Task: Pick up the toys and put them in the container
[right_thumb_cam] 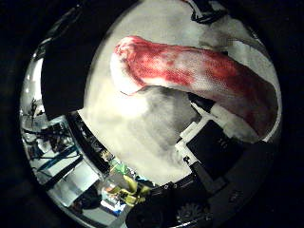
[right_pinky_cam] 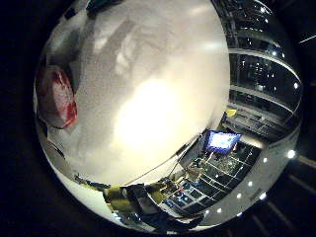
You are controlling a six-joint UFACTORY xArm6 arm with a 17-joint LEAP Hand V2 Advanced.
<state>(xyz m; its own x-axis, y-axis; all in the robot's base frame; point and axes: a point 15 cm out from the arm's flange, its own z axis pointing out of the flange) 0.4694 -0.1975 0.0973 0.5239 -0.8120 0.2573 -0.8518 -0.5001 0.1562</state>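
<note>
A soft red and white toy (right_thumb_cam: 190,71) fills much of the right thumb side palm view, close to the palm and above the white table (right_thumb_cam: 142,123). White and black parts of my hand (right_thumb_cam: 223,142) lie against its underside. One end of the toy (right_pinky_cam: 56,96) shows at the edge of the right little finger side palm view. The hand is well above the table and casts a shadow on it.
The white table (right_pinky_cam: 148,99) spreads out below the palm, and its edge (right_pinky_cam: 163,168) runs past a room with a lit monitor (right_pinky_cam: 222,140) and shelving. Yellow and green items (right_thumb_cam: 123,185) lie beyond the table edge.
</note>
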